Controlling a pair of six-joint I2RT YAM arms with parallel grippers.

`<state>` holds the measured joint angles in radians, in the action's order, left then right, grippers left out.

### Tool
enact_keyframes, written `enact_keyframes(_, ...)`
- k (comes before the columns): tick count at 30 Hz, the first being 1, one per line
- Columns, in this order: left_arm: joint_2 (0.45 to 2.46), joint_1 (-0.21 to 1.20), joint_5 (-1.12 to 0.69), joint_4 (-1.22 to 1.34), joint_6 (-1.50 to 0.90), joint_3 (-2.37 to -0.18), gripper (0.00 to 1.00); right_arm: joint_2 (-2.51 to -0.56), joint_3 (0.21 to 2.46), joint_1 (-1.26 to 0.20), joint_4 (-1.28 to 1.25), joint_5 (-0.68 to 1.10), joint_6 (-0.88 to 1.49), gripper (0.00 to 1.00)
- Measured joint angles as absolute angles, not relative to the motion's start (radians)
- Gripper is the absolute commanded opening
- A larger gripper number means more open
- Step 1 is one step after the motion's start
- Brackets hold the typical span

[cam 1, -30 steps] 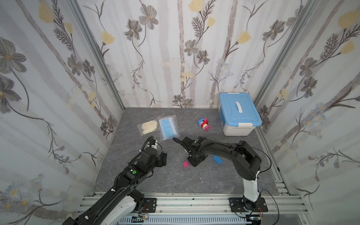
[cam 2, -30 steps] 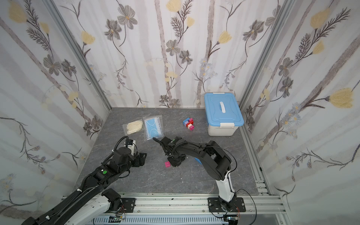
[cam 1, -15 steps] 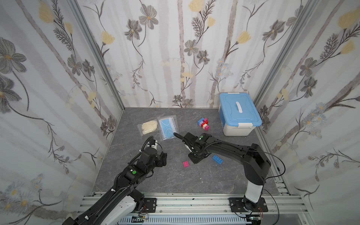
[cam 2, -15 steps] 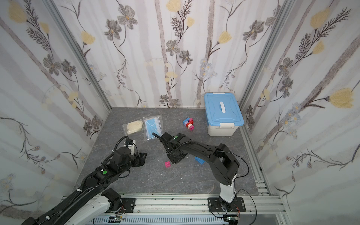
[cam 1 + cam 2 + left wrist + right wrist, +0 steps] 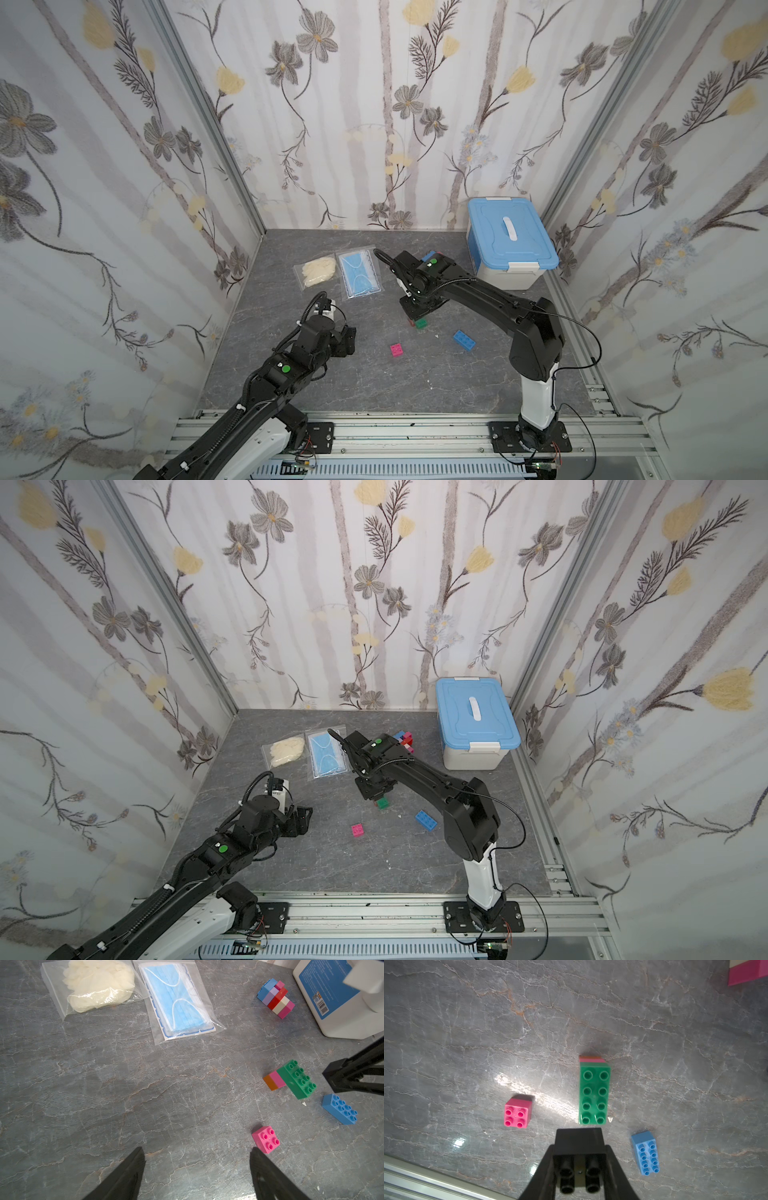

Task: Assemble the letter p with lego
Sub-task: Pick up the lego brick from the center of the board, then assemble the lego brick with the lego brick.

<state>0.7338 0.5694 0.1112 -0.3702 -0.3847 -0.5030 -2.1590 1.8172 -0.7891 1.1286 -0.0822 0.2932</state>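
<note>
Both top views: right pincer [image 5: 417, 311] low over green brick [image 5: 383, 803]. Pink brick [image 5: 396, 350] and blue brick [image 5: 464, 340] loose on surface [image 5: 332, 386].
Left wrist: left pincer [image 5: 195, 1153] agape, empty, near pink brick.
Right wrist: right pincer clamps black brick [image 5: 579, 1138] by side walls.
Bricks likely light, rigid, slick; hold flat sides, not studs.
</note>
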Motion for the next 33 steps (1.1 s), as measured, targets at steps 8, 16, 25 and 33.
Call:
enact_keyframes(8, 0.733, 0.569, 0.112, -0.371, -0.385, -0.503, 0.82, -2.255, 1.903, -0.749, 1.150, -0.084, 0.248, 0.14)
enact_keyframes(16, 0.744, 0.569, 0.112, -0.370, -0.384, -0.503, 0.82, -2.282, 1.906, -0.738, 1.170, -0.081, 0.218, 0.15)
enact_keyframes(25, 0.748, 0.569, 0.112, -0.370, -0.384, -0.503, 0.82, -2.303, 1.906, -0.738, 1.171, -0.081, 0.210, 0.15)
enact_keyframes(33, 0.754, 0.569, 0.112, -0.370, -0.384, -0.503, 0.82, -2.314, 1.907, -0.737, 1.168, -0.073, 0.211, 0.15)
